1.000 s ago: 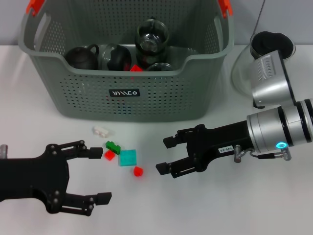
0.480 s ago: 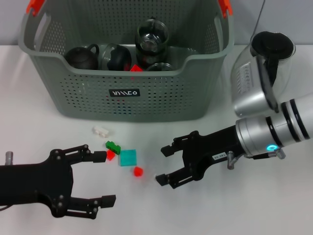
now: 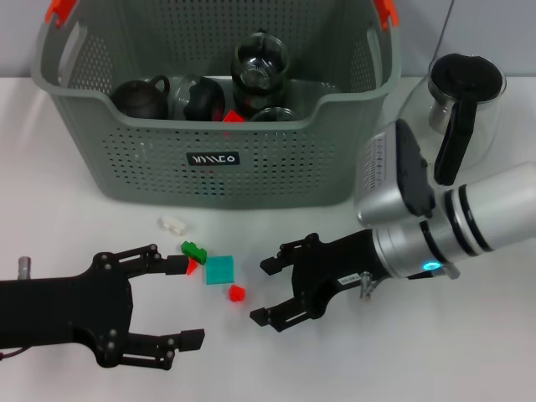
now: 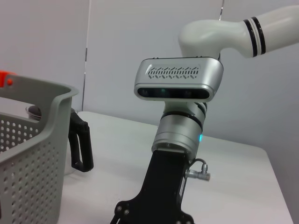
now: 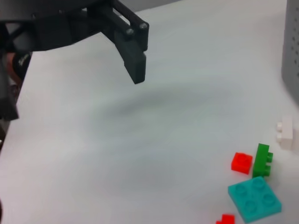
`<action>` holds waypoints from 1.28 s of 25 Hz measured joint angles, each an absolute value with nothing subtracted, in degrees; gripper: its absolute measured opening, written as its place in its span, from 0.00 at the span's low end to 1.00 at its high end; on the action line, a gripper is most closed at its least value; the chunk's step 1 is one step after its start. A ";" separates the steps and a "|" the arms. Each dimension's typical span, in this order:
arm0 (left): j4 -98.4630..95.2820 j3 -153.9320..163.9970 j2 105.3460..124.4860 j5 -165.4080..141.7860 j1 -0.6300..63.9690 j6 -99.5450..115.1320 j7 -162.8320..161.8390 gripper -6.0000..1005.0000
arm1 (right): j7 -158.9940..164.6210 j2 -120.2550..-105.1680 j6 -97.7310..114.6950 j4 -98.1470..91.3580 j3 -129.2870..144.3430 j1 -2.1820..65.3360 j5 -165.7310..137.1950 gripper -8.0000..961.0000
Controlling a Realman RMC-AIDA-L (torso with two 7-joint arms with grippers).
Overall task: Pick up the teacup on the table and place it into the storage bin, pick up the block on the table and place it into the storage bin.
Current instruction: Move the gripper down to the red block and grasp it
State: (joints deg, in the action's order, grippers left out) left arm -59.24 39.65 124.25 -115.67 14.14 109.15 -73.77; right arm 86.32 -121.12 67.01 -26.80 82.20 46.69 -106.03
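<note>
Grey-green storage bin point(image 3: 126, 155) wears a black label, lettering unreadable; right gripper point(image 3: 268, 291) spread beside the red block point(image 3: 237, 293), left gripper point(image 3: 184, 301) spread too.

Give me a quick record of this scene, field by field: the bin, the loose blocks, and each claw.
storage bin: grey-green perforated basket at the back of the table, holding dark teapots and glassware
blocks on table: white, green, teal, small red, all in front of the bin
left claw: open, held well above the table beside the blocks
right claw: open, just right of the small red block
glass kettle: right of the bin
</note>
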 joint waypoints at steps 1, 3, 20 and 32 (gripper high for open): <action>-59.22 39.68 124.25 -115.69 14.15 109.15 -73.52 0.93 | 86.30 -121.11 66.05 -26.79 83.79 46.64 -104.68 0.89; -59.20 39.68 124.26 -115.72 14.15 109.14 -72.97 0.93 | 86.17 -121.12 64.33 -26.73 86.93 46.56 -102.05 0.89; -59.05 39.73 124.28 -117.08 14.47 109.15 -72.14 0.93 | 83.80 -121.37 54.45 -27.22 101.08 45.81 -87.63 0.82; -58.53 39.72 124.19 -117.33 14.86 109.15 -71.58 0.93 | 83.62 -121.64 50.24 -27.22 106.05 45.17 -83.57 0.68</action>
